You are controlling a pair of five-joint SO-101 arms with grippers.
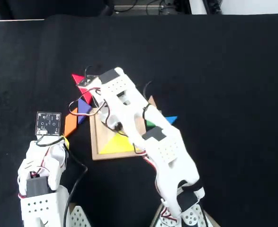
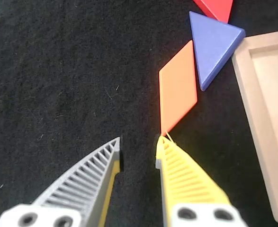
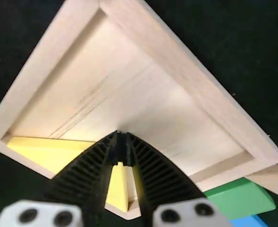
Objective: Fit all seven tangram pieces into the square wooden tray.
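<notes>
The square wooden tray (image 1: 95,142) lies mid-table with a yellow triangle (image 1: 114,143) along its near side. My right arm (image 1: 124,99) stretches over it. Its gripper (image 3: 121,136) hangs shut and empty above the tray's bare floor (image 3: 143,94), beside the yellow triangle (image 3: 49,149). Left of the tray lie an orange parallelogram (image 2: 177,90), a blue triangle (image 2: 212,47) and a red triangle (image 2: 214,7). My left gripper (image 2: 139,142) is open low over the cloth, its yellow finger (image 2: 165,142) at the orange piece's near corner.
A green piece (image 3: 243,196), a light-blue piece (image 3: 252,221) and a wood-coloured piece (image 3: 276,177) lie just outside the tray's right edge (image 1: 150,123). Black cloth (image 1: 214,71) covers the table, with open room at the far side and right.
</notes>
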